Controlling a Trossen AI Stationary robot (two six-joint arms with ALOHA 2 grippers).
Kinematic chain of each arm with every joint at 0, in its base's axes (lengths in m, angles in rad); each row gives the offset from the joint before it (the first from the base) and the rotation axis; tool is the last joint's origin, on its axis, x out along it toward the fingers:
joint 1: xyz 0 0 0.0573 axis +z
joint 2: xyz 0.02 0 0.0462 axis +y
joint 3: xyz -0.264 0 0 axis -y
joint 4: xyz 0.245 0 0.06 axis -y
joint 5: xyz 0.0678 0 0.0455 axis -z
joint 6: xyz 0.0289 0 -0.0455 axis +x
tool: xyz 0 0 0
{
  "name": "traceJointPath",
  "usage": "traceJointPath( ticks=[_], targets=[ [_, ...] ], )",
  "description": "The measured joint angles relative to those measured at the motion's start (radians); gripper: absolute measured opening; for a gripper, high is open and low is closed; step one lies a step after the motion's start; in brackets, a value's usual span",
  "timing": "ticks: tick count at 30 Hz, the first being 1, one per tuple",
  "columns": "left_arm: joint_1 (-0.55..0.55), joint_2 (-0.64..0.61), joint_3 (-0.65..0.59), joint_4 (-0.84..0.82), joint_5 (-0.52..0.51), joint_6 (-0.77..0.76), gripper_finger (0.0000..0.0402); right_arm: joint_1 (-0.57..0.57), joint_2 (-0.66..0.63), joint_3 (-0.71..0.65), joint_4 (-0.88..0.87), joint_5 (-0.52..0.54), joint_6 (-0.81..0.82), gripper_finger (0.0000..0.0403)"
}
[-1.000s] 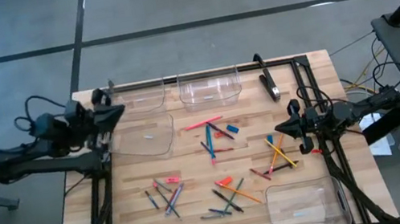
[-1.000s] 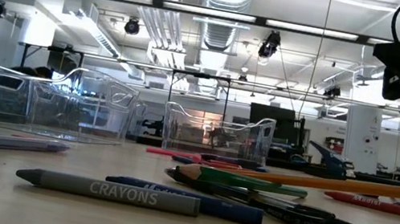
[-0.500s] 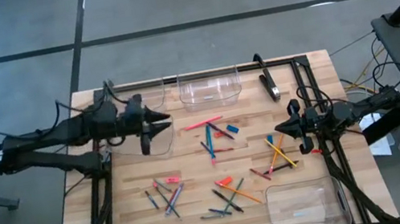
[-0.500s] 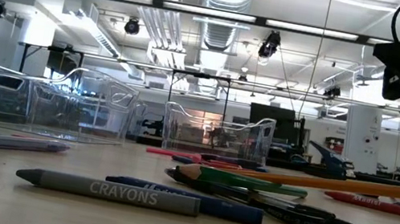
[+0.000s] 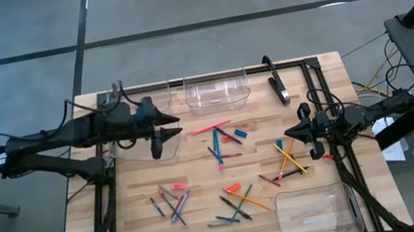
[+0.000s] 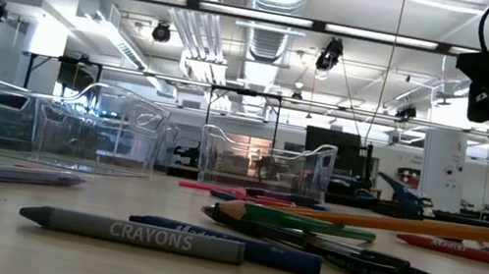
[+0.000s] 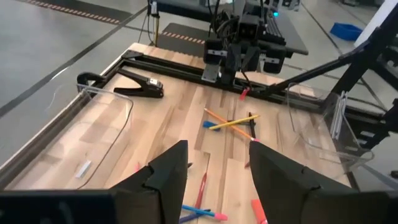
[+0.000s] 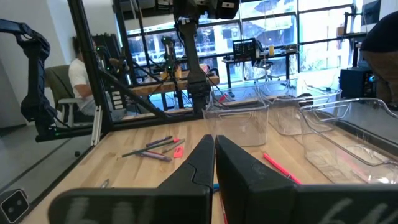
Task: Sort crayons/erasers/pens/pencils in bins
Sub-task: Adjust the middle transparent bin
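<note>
Crayons, pens and pencils lie scattered on the wooden table in clusters at the middle [image 5: 219, 137], right [image 5: 286, 157], near left [image 5: 171, 204] and near middle [image 5: 238, 202]. A blue eraser [image 5: 241, 133] lies by the middle cluster. Clear bins stand at the far left [image 5: 156, 101], the left [image 5: 133, 155], the far middle [image 5: 217, 93] and the near right [image 5: 316, 214]. My left gripper [image 5: 164, 136] hangs open above the left bin's right end, with nothing between its fingers [image 7: 168, 177]. My right gripper [image 5: 308, 131] waits shut at the table's right side.
A black stapler [image 5: 277, 86] lies at the far right beside a black frame rail [image 5: 209, 76] along the far edge. In the low view a grey crayon [image 6: 134, 233] lies nearest, with pens and pencils [image 6: 307, 237] behind it. Bare wood shows between the clusters.
My left gripper has swung from the table's left edge toward the right and now stands over the left bin; its fingers have opened on the way. Nothing on the table has moved.
</note>
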Motion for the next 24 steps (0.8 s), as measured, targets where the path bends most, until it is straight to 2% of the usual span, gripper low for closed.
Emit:
traceJointPath(
  ticks=[10,15,19,24],
  targets=[
    [0.0,-0.028,0.003,-0.002,-0.008,-0.005,0.0157,0.0,0.0,0.0,0.0,0.0,0.0,0.0009],
    [0.0,-0.015,0.036,-0.155,0.019,-0.002,0.0157,0.0,0.0,0.0,0.0,0.0,0.0,0.0009],
    [0.0,0.015,0.072,-0.245,0.111,-0.008,0.0157,0.0,0.0,0.0,0.0,0.0,0.0,0.0009],
    [-0.001,0.015,0.098,-0.292,0.123,-0.109,0.0157,0.0,0.0,0.0,0.0,0.0,0.0,0.0009]
  ],
)
